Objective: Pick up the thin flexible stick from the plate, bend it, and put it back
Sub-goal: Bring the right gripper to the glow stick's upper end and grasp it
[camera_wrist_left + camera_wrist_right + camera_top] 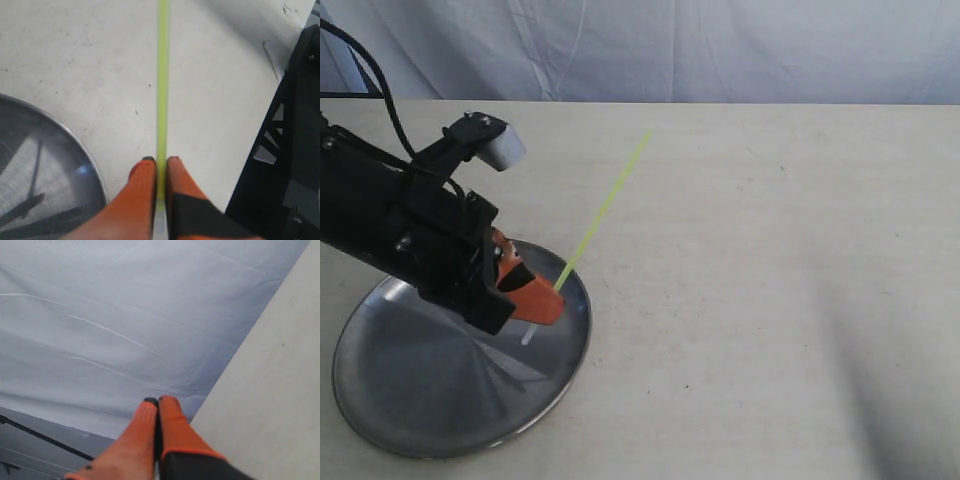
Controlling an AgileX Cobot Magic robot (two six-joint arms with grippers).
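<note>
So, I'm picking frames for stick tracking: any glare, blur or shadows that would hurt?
Exterior view: radial glare streaks on the plate, a soft shadow across the table at right, but the thin flexible stick is crisp. Left wrist view: the stick stays fairly sharp beyond the left fingers pinching it. Right wrist view: evenly lit, no stick in frame.
</note>
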